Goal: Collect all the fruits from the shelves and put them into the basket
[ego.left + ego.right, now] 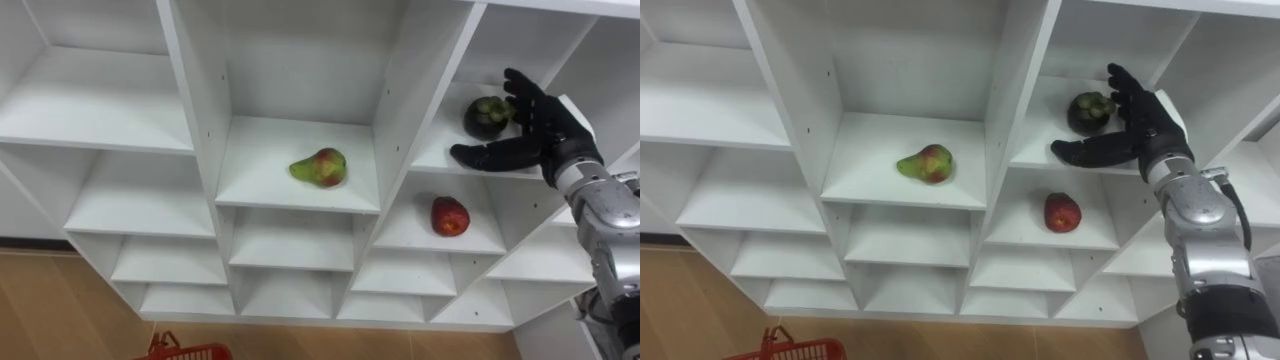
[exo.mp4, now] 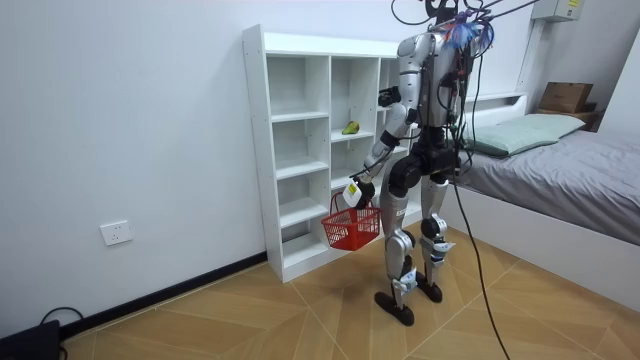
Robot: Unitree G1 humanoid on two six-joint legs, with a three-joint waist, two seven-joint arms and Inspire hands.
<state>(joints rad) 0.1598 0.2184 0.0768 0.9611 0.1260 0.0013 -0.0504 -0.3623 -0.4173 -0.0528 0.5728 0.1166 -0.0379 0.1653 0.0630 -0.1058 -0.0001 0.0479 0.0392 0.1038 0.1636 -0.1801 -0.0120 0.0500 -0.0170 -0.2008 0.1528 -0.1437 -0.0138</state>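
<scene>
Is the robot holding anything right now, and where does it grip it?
Its left hand holds the red basket by its top handle. Its right hand is open beside the dark fruit, not closed on it.

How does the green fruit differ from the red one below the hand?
The green fruit is pear-shaped with a red blush; the red fruit is round and red all over. The green fruit lies in the middle column, the red fruit one column right and lower down. Both rest untouched on white shelves.
</scene>
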